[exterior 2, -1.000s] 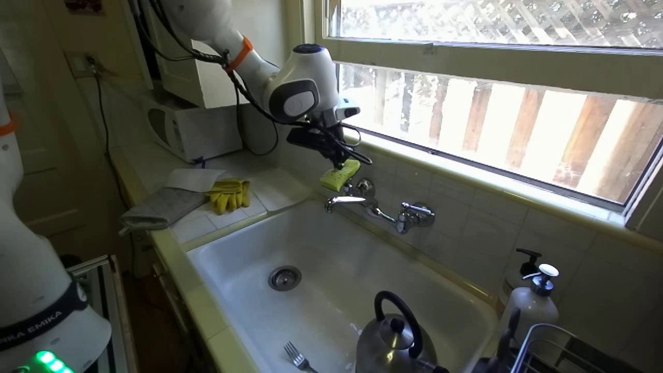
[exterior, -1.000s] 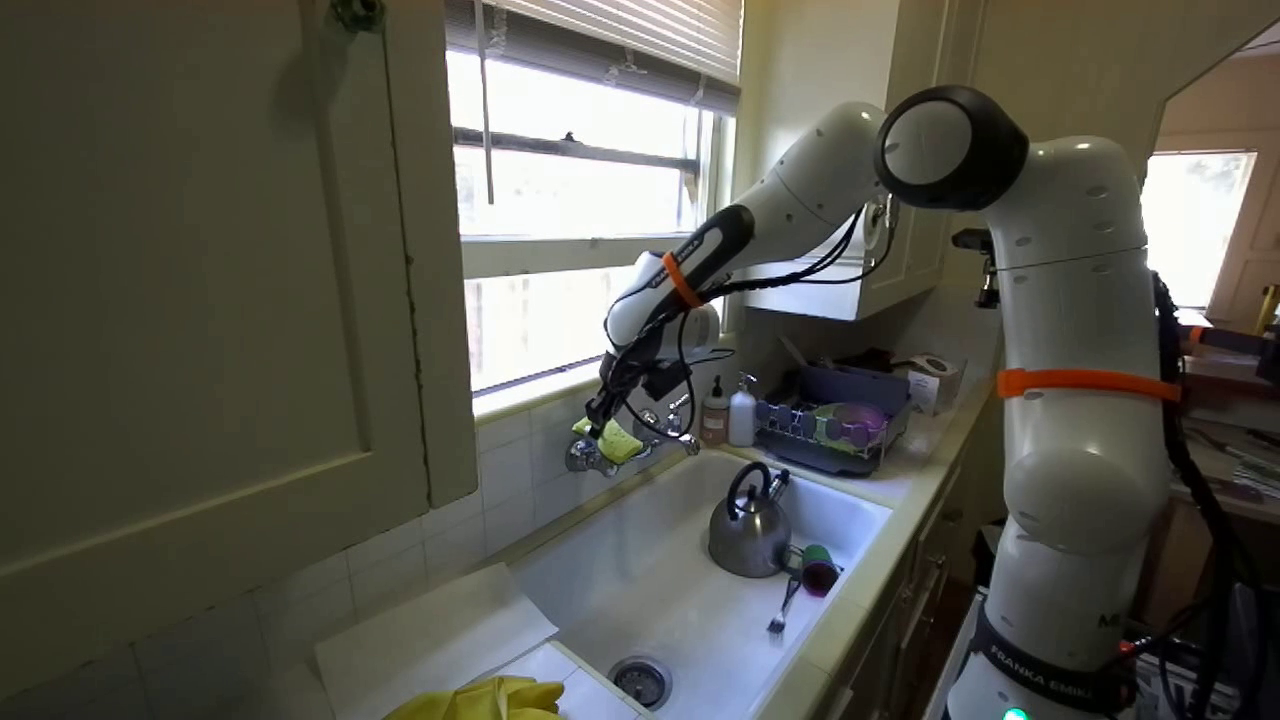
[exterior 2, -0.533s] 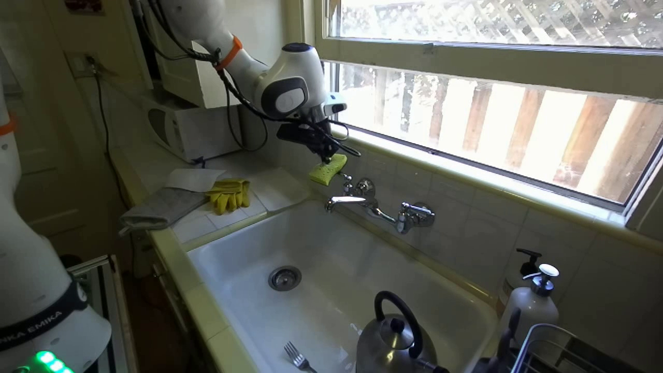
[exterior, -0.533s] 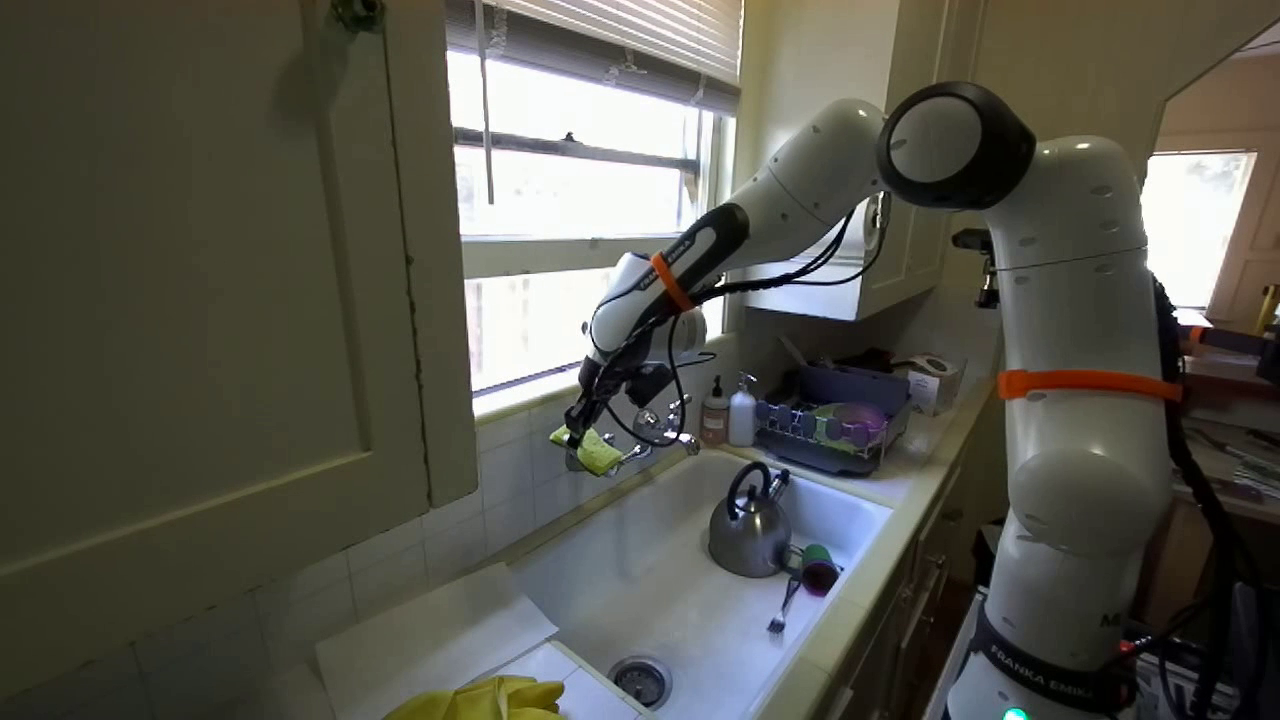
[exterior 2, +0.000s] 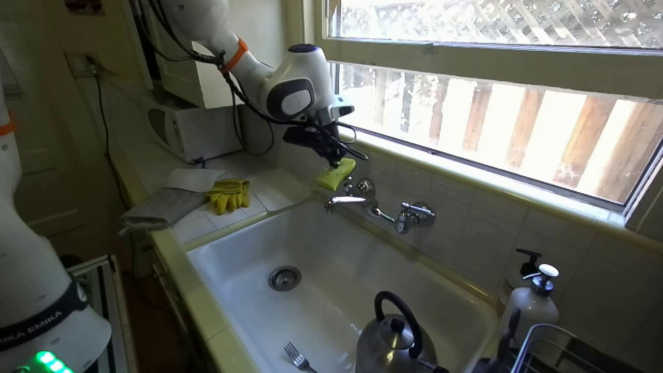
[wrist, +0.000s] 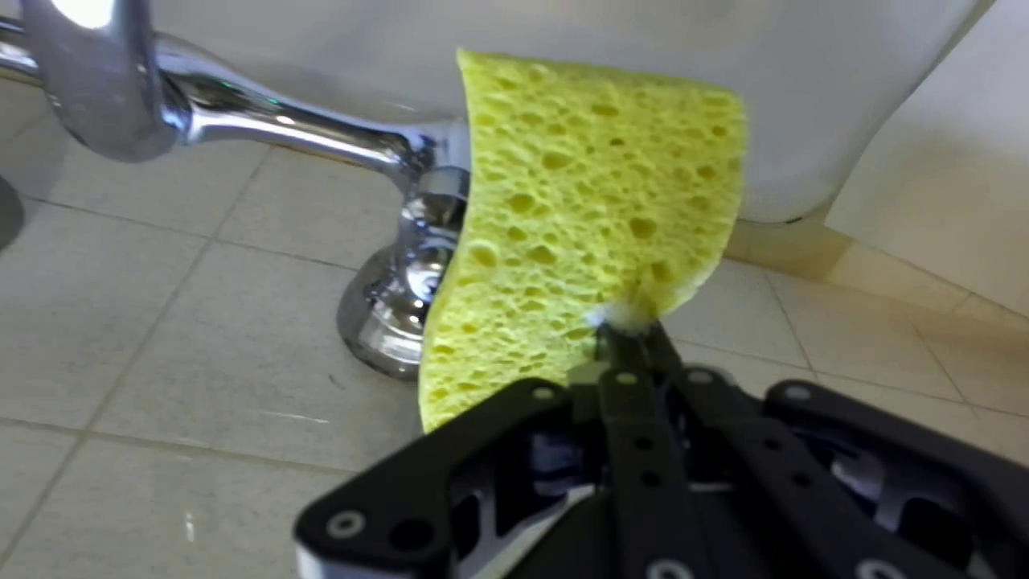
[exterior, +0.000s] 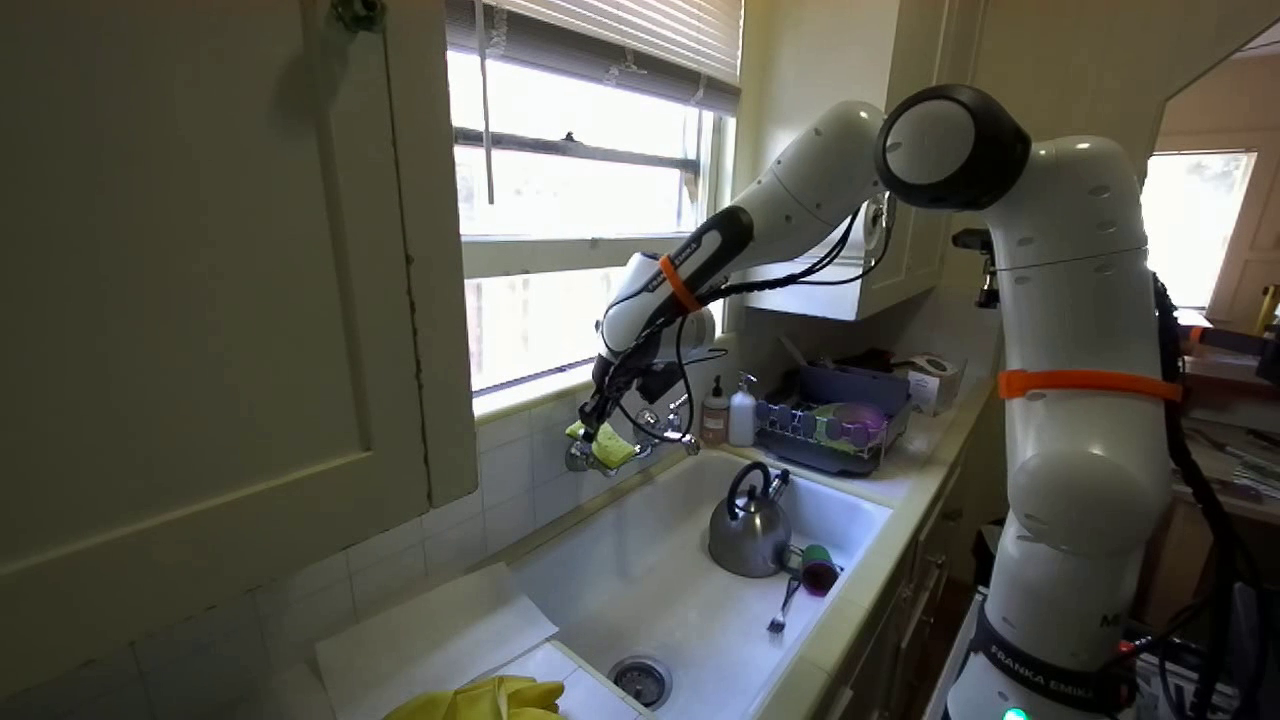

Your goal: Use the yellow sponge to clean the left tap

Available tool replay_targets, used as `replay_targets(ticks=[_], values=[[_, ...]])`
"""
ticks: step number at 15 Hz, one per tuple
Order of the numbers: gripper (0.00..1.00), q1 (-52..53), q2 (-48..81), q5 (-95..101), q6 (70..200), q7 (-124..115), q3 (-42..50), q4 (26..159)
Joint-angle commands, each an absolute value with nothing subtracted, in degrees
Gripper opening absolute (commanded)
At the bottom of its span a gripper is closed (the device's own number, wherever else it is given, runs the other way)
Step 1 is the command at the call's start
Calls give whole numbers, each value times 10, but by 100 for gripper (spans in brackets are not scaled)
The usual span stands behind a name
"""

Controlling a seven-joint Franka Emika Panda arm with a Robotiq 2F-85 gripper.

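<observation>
The end effector (wrist: 633,331) pinches the sponge (wrist: 579,201) tight. It is right by the tap (wrist: 392,310), but I can't tell if they touch. A kettle (exterior: 748,537) sits in the sink (exterior: 690,625).

Tap (wrist: 392,310), wall (wrist: 241,346) obstruct; room above drain (exterior 2: 285,278).

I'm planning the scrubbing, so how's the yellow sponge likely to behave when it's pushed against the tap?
The yellow sponge should squash easily, judging by its open pores. It will probably bend, since its sides look curved. It may also twist, as the pincer pinches only a small spot near one edge.
</observation>
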State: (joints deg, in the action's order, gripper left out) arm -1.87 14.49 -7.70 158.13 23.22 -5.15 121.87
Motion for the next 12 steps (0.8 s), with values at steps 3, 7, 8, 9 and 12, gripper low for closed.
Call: replay_targets(ticks=[3,7,8,9,12], values=[[1,-36,142,-55,1575,210,-32,1226],[1,-29,139,-58,1572,210,-42,1227],[1,-28,138,-59,1571,211,-45,1227],[1,-26,139,-60,1572,212,-49,1226],[1,-16,141,-55,1573,208,-59,1227]])
